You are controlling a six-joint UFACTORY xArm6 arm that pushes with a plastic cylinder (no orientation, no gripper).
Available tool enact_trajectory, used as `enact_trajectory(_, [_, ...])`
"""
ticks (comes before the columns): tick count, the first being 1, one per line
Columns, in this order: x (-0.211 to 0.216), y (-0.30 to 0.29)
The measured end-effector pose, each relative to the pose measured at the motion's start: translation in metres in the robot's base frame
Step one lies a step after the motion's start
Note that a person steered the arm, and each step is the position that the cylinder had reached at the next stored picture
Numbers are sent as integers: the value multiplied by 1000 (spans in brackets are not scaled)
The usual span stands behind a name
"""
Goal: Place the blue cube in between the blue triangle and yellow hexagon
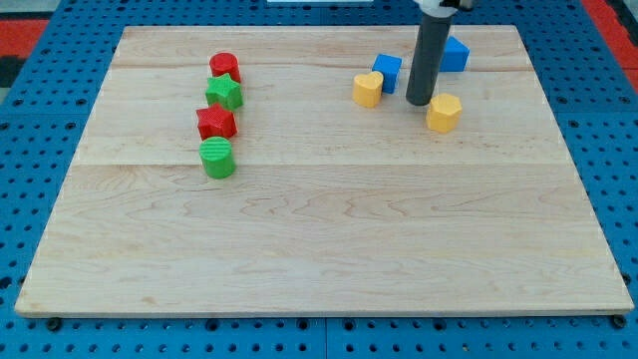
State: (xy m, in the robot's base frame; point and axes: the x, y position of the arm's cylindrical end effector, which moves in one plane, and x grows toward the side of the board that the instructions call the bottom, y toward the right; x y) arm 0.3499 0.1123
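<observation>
The blue cube [387, 71] sits near the view's top, right of centre, touching a yellow heart-shaped block [368, 89] at its lower left. The blue triangle [455, 54] lies to the cube's right, partly hidden behind my rod. The yellow hexagon [445, 113] lies below the triangle. My tip [417, 103] rests on the board between the cube and the hexagon, just left of the hexagon and right of the cube, apart from both.
A column of blocks stands at the view's left: a red cylinder [224, 67], a green star [224, 93], a red star [215, 123] and a green cylinder [216, 158]. The wooden board [319, 249] lies on a blue pegboard.
</observation>
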Motion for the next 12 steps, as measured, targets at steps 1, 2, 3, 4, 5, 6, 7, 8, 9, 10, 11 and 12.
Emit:
enact_trajectory(1, [20,-41])
enact_trajectory(2, [15,-100])
enact_trajectory(3, [-8,-136])
enact_trajectory(4, [-48,-133])
enact_trajectory(5, [-72,-98])
enact_trajectory(6, [-76,-63])
enact_trajectory(7, [-73,-36])
enact_trajectory(8, [-66,-27])
enact_trajectory(9, [-53,-37])
enact_trajectory(10, [-45,-35])
enact_trajectory(11, [-49,-16])
enact_trajectory(12, [-48,-2])
